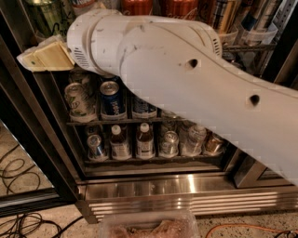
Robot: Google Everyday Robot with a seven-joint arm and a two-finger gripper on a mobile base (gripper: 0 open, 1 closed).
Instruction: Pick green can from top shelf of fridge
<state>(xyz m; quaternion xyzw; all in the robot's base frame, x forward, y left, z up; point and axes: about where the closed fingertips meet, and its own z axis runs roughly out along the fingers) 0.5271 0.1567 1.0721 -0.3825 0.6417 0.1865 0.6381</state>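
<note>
The green can [45, 17] stands at the left end of the top shelf [243, 47], at the upper left of the camera view; only its lower part shows. My gripper [45, 56], with tan tips, is at the end of my white arm [186, 79], just below and in front of the green can, at the height of the shelf's front edge. The arm crosses the view from the lower right and hides much of the fridge's [186, 191] upper racks.
Red cans [138, 5] and striped cans [224, 16] stand right of the green can. Lower racks hold short cans [79, 100], a blue can [111, 96] and small bottles [145, 142]. The black door frame [28, 139] is on the left. Cables [18, 218] lie on the floor.
</note>
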